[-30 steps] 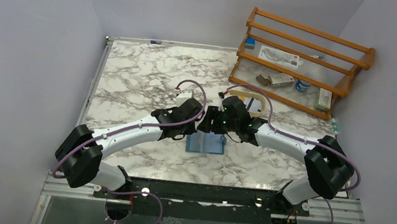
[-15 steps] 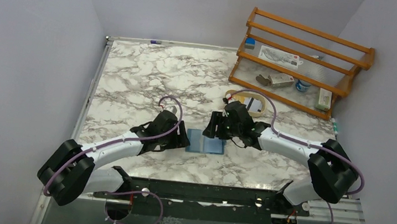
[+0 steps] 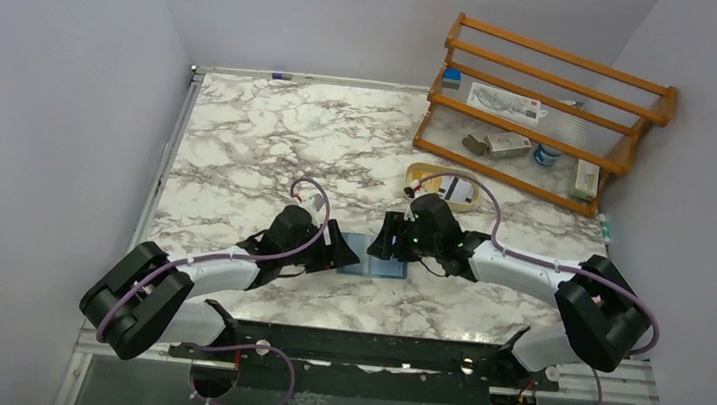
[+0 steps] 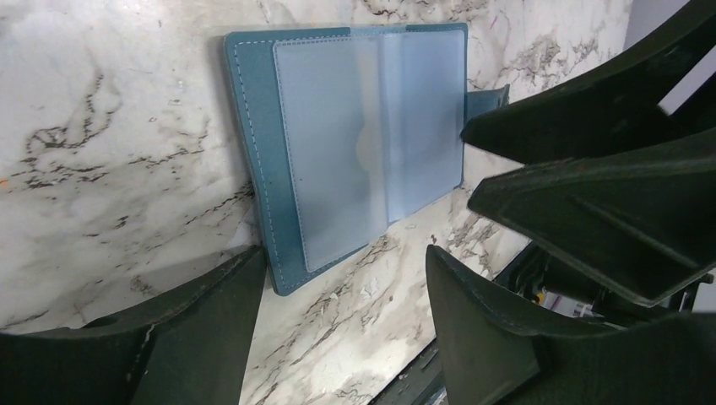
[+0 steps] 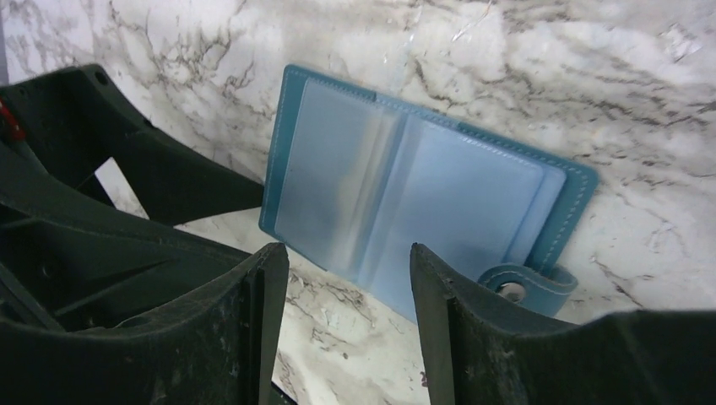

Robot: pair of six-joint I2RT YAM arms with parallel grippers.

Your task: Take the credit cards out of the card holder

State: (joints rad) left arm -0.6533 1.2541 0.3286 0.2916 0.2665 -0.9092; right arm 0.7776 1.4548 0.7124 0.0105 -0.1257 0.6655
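Card holder [image 4: 363, 152] lies spread open and flat on the marble bench [image 3: 260, 142], pale sleeves facing up, its closing tab [image 5: 528, 287] toward the right arm. Left claw [image 4: 344, 261] and right claw [image 5: 346, 253] hover low at opposite sides, both spread wide, gripping nothing.

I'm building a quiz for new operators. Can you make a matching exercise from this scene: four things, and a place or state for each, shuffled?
Things:
1 card holder
2 left gripper
3 wooden rack
4 oval tray

Descriptions:
A at the far right corner
B lying open on the marble table
C open, at the holder's left side
D just in front of the rack

Pairs: 1-B, 2-C, 3-A, 4-D.
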